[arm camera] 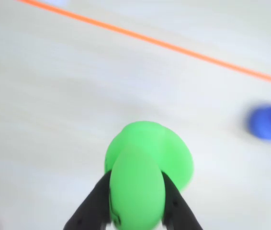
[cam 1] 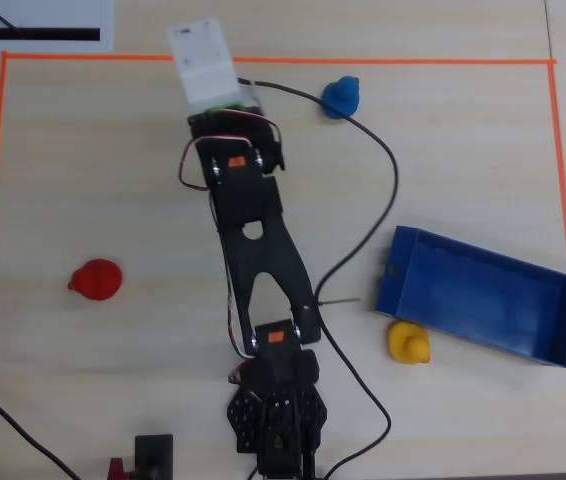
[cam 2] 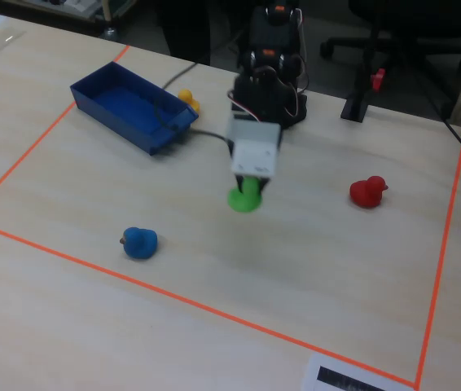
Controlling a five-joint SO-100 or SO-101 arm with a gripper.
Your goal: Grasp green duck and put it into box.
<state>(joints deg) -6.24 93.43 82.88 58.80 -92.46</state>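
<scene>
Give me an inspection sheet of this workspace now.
Surface: pale wooden table bordered by orange tape.
Job's things: small bright green toy duck in the end effector; long blue plastic tray empty.
Clutter: yellow toy duck beside the tray; blue toy duck; red toy duck.
Grippers: end effector shut on the green duck.
Cables: black cable crossing the table.
Surroundings: office chairs behind the table.

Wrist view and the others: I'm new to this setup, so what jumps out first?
The green duck fills the wrist view, pinched in the end effector. In the fixed view it sits mid-table inside the orange tape, with the blue box at far left and red and blue ducks scattered around.
</scene>
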